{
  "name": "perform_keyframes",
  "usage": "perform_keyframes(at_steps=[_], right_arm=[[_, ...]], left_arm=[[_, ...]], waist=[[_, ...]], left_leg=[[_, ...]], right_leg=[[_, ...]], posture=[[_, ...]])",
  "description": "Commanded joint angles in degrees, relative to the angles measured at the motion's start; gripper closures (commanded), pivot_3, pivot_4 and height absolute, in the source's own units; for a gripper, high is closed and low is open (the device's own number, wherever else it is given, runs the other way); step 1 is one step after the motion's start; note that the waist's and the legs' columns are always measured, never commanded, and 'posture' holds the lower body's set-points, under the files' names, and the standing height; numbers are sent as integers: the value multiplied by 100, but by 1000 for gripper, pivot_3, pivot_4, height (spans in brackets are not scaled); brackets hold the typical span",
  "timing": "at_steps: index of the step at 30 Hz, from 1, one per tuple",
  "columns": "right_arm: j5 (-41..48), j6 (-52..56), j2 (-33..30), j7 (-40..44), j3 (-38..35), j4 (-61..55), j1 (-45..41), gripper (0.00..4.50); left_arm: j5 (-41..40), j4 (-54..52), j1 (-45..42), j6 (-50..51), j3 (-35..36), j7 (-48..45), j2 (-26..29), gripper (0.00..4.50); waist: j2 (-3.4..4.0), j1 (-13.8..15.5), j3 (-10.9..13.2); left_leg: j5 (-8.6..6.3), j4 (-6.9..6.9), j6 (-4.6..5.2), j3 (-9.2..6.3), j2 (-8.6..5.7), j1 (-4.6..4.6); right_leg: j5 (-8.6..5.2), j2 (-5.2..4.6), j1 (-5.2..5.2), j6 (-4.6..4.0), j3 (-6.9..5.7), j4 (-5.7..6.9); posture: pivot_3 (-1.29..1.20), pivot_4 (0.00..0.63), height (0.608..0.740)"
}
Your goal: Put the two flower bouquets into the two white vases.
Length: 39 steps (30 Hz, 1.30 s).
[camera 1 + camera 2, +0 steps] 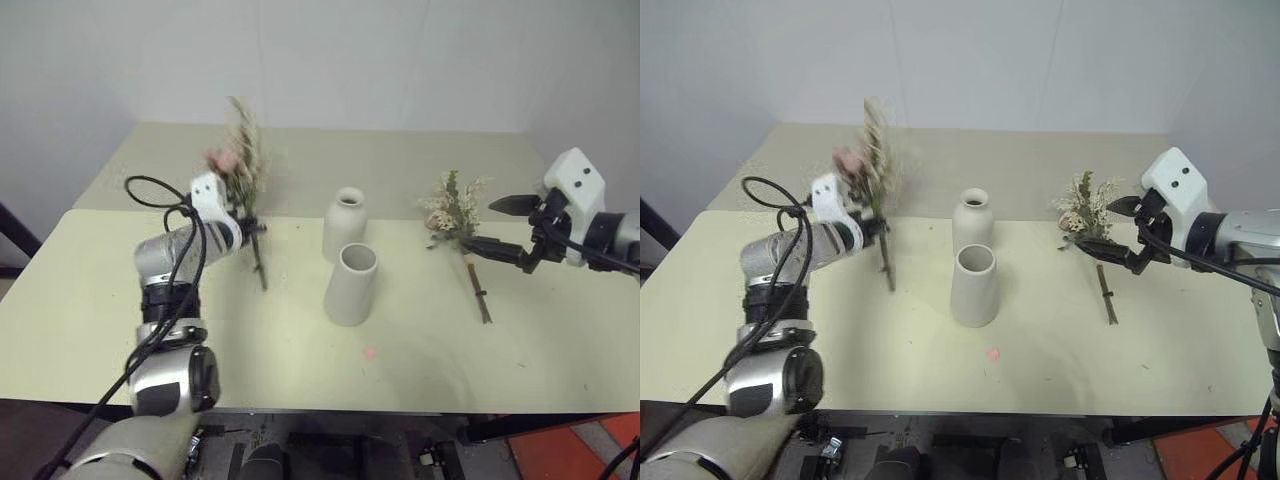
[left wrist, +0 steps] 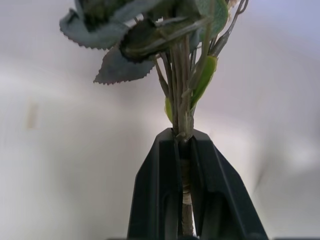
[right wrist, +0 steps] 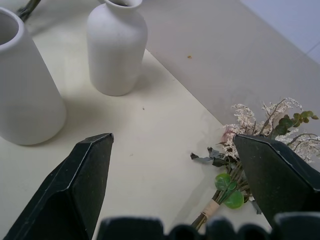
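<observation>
1. Nearest us on the pale, matte yellow-green table [image 1: 90,330] we find a small pink speck [image 1: 369,352], lying at about six o'clock from the vases.
2. Just beyond it stands the wide-mouthed vase [image 1: 351,284], a tapered cylinder of chalky white ceramic, upright with its mouth open upward.
3. Close behind it, at twelve o'clock, stands the bottle-shaped vase [image 1: 343,224], the same matte white, with rounded shoulders and a narrow neck; we cannot tell whether the two touch.
4. At nine o'clock from the vases our left gripper [image 1: 250,230] is clenched on the thin brown bound stems of the left bouquet [image 1: 240,160]. Its long axis runs nearly upright, blooms toward twelve o'clock and stem end toward six, lifted off the table. The pink blooms and feathery sprigs look smeared, and the wrist view cuts off everything above the serrated leaves.
5. At three o'clock the right bouquet [image 1: 455,208] lies flat on the table, cream sprigs and green leaves toward eleven o'clock, its stick-like stem toward five.
6. Our right gripper [image 1: 500,224] hangs over that stem with its black fingers spread wide, gripping nothing; one finger partly hides the blooms in the wrist view.
</observation>
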Motion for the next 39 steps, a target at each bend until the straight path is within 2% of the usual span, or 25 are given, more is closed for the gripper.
perform_keyframes(at_steps=[1, 3, 5, 11, 14, 19, 29, 39], right_arm=[[125, 117, 2, -199, -322, -324, -51, 0], [172, 186, 67, -334, -361, -434, -23, 0], [210, 297, 137, -485, -402, -583, 17, 0], [420, 765, 213, -844, -699, -1171, 223, 0], [519, 959, 175, -974, -944, -1388, 379, 0], [581, 1109, 191, -1169, -1122, -1578, 604, 0], [641, 1119, 213, -1338, -1192, -1649, 780, 0], [695, 1100, 295, -1518, -1184, -1644, 810, 0]], left_arm=[[-576, 568, -765, -1706, 614, -82, -220, 4487], [-718, 1081, -1087, -2582, 764, -266, -398, 4487], [-1092, 1584, -1374, -3045, 1042, -472, -560, 4487], [-1492, 2334, -1676, -3450, 966, -1284, -976, 4487], [-1198, 2391, -1628, -3717, 535, -1726, -1117, 4487], [-1371, 2557, -1708, -3911, 521, -1968, -1162, 4487], [-1153, 2779, -1679, -4073, 197, -2453, -1201, 4487], [-412, 2821, -1510, -4673, -568, -3010, -1221, 4487]], waist=[[0, 11, 0], [0, 24, 0], [-1, 36, 0], [-2, 37, 1], [-3, 37, 1], [-3, -2, 1], [-3, 8, 1], [-3, 9, 1]], left_leg=[[-1, 0, 1, 1, 0, -1], [-3, 1, 5, 1, -2, -2], [-6, 6, 11, 3, -4, -3], [-14, 28, 27, 3, -7, -11], [-15, 30, 29, 2, -7, -17], [-16, 30, 32, 5, -6, -8], [-15, 31, 34, 3, -5, -9], [-15, 31, 35, 4, -5, -7]], right_leg=[[0, 0, 0, 0, -1, 0], [1, 0, 4, 2, -3, -4], [3, -1, 10, 5, -4, -12], [6, -1, 18, 13, -7, -15], [6, -1, 16, 13, -9, -16], [6, 1, 18, 13, -4, -12], [6, 4, 20, 14, -4, -13], [6, 5, 20, 13, -3, -12]], posture=[[0, 150, 740], [0, 150, 740], [0, 150, 740], [0, 150, 740], [0, 150, 740], [0, 150, 740], [0, 150, 740], [0, 150, 740]])
